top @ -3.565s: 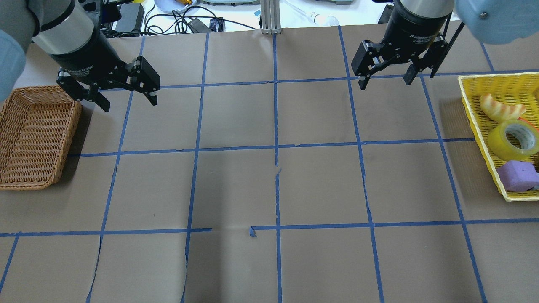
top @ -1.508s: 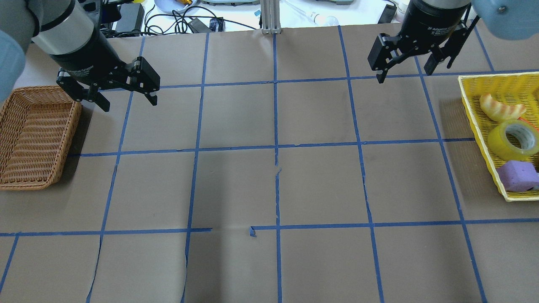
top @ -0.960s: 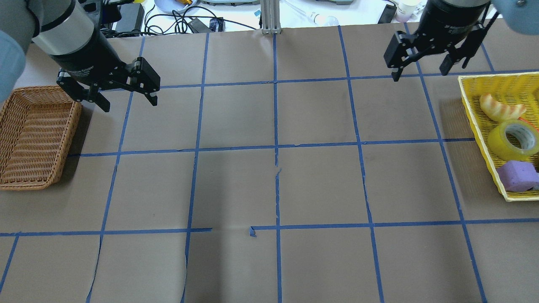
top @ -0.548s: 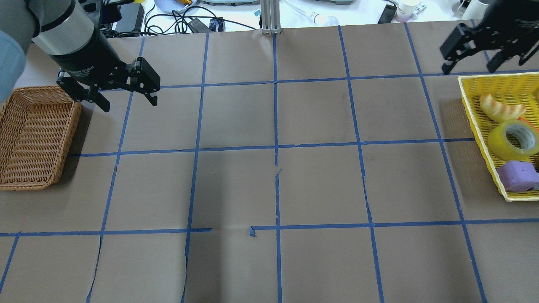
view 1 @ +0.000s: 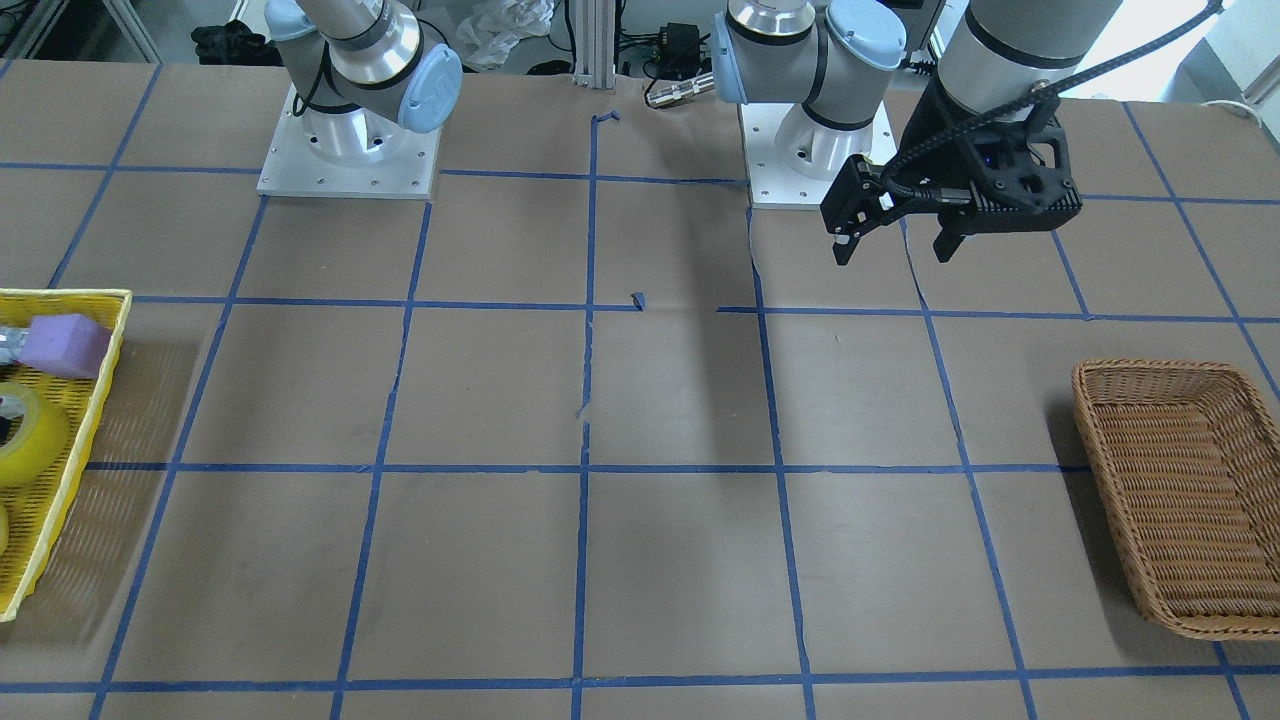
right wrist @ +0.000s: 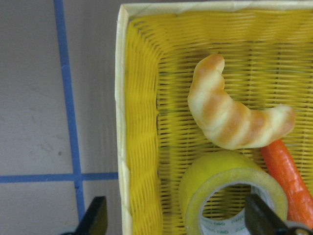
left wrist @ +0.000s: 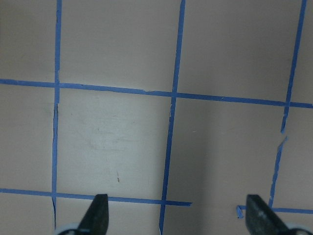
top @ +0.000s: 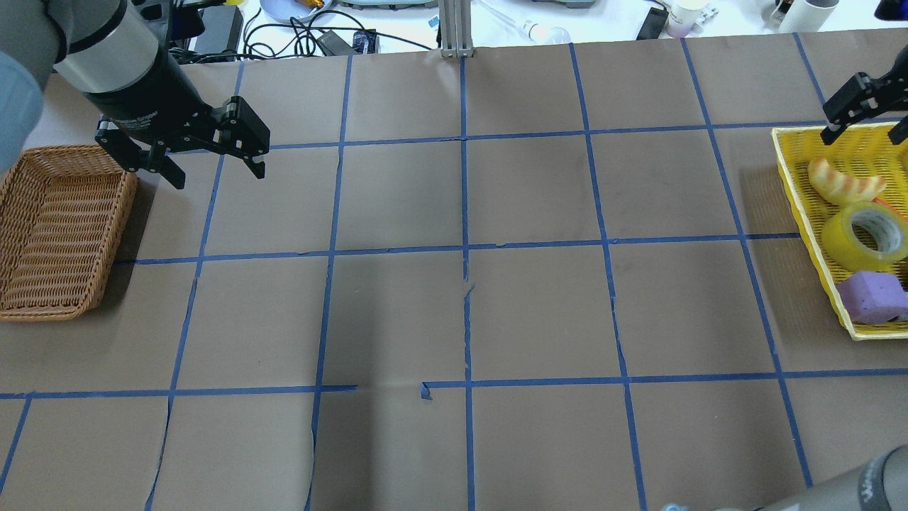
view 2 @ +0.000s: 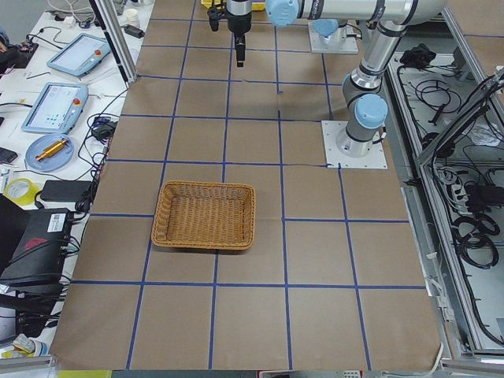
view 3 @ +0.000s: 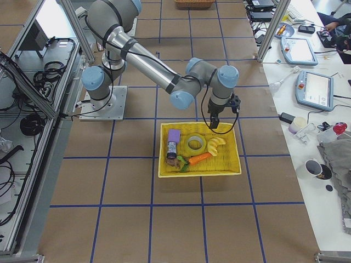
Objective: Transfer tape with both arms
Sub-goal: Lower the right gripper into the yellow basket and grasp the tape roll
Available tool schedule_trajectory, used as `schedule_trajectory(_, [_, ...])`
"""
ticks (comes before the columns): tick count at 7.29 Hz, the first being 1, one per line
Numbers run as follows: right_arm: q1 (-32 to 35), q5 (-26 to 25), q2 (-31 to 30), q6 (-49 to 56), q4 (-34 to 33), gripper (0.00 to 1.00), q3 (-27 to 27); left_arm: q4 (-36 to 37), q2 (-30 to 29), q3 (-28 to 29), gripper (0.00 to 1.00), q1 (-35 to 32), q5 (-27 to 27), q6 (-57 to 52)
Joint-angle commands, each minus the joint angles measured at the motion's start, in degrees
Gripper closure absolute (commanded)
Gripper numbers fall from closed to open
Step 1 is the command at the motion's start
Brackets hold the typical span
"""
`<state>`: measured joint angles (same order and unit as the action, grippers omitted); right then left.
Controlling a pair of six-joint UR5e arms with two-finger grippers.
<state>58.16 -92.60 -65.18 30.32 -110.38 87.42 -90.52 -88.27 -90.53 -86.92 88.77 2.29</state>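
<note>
The tape (top: 865,238), a glossy yellow roll with a white core, lies in the yellow basket (top: 800,206) at the table's right edge. It also shows in the front view (view 1: 25,435), the right side view (view 3: 194,143) and the right wrist view (right wrist: 230,196). My right gripper (top: 865,124) is open and empty, and hangs above the basket's far left corner. In the wrist view its open gripper (right wrist: 177,218) straddles the basket's left rim, its right finger above the tape, apart from it. My left gripper (top: 216,176) is open and empty, above the table near the wicker basket; it also shows in the front view (view 1: 892,252).
A brown wicker basket (top: 57,234) stands at the left edge. The yellow basket also holds a croissant (top: 844,181), a purple foam block (top: 872,297) and a carrot (right wrist: 288,176). Cables and devices lie beyond the far edge (top: 312,32). Blue tape lines grid the brown paper.
My right arm has moved right, from the table's far middle-right to above the yellow basket's far corner, its gripper still open. The left arm and the tape have not moved.
</note>
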Motion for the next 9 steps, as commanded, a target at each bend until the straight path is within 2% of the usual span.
schedule_trajectory(1, [-0.24,-3.97,2.33,-0.52,-4.31,0.00,4.67,-0.01,0.03,0.00,0.00,0.00,0.00,0.00])
schedule_trajectory(2, [-0.24,-7.13,2.25,-1.57,-4.23,0.00,5.91,-0.01,0.03,0.00,0.00,0.00,0.00,0.00])
schedule_trajectory(5, [-2.25,-10.93,2.07,-2.55,-3.96,0.00,6.27,-0.01,0.03,0.00,0.00,0.00,0.00,0.00])
schedule_trajectory(9, [-2.26,-10.15,3.13,-7.21,-4.40,0.05,9.08,-0.01,0.03,0.00,0.00,0.00,0.00,0.00])
